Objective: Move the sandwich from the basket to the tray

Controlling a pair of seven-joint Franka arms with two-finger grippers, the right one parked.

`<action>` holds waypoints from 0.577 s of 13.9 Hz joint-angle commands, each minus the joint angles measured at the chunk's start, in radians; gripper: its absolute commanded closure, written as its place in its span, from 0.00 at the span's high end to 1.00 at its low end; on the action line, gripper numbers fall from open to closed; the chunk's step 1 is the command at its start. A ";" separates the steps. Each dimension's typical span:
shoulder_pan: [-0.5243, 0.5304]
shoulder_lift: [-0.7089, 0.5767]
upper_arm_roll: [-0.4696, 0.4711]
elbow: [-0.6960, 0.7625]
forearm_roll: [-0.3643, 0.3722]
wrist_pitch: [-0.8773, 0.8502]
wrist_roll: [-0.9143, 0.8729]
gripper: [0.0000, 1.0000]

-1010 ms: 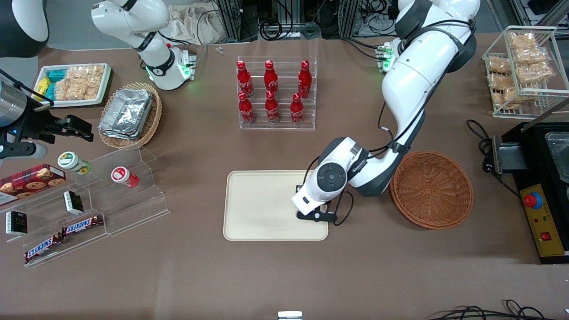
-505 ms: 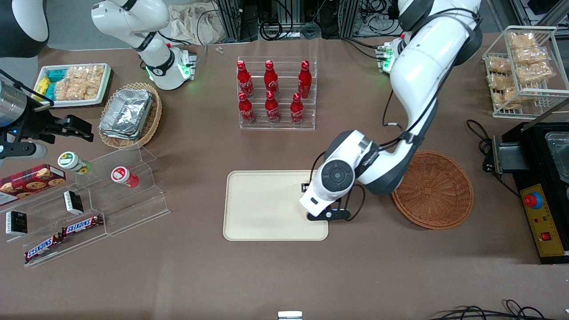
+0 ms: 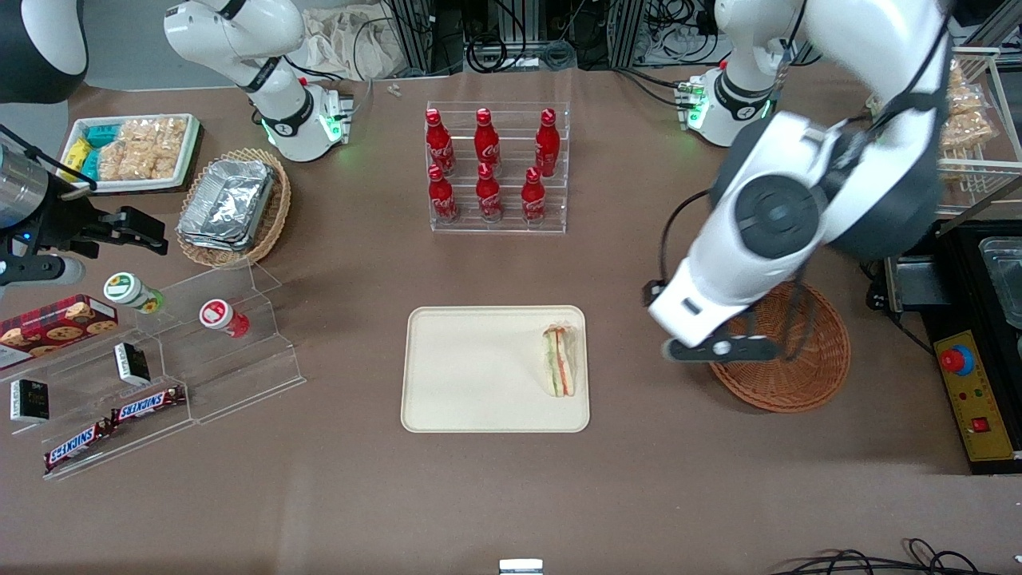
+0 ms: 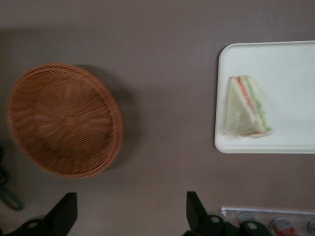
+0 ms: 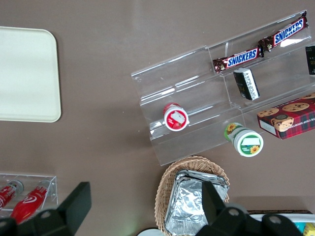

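Note:
The sandwich [image 3: 559, 361], a small white-bread wedge with orange and green filling, lies flat on the cream tray [image 3: 471, 375] near the tray edge closest to the basket. The reddish-brown wicker basket [image 3: 806, 379] holds nothing and is partly covered by my arm in the front view. My left gripper [image 3: 718, 349] hangs high above the table between tray and basket, over the basket's rim, open and holding nothing. The left wrist view shows the sandwich [image 4: 246, 108] on the tray [image 4: 290, 64], the basket [image 4: 64, 118], and bare table between the spread fingers [image 4: 66, 214] of the gripper [image 4: 129, 196].
A clear rack of red bottles [image 3: 495, 172] stands farther from the front camera than the tray. A black machine [image 3: 982, 343] and a wire rack of snack bags [image 3: 958, 120] sit at the working arm's end. A clear stepped shelf of snacks [image 3: 200, 351] and a foil-tray basket [image 3: 231, 204] lie toward the parked arm's end.
The gripper has let go of the sandwich, which now lies uncovered on the tray. The arm has risen and swung away from the tray to above the basket's rim.

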 commanded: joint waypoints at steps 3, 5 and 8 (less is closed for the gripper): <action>0.077 -0.103 0.001 -0.082 0.017 -0.078 0.021 1.00; 0.117 -0.122 0.001 -0.083 0.016 -0.084 0.030 1.00; 0.189 -0.159 -0.001 -0.089 -0.001 -0.108 0.137 1.00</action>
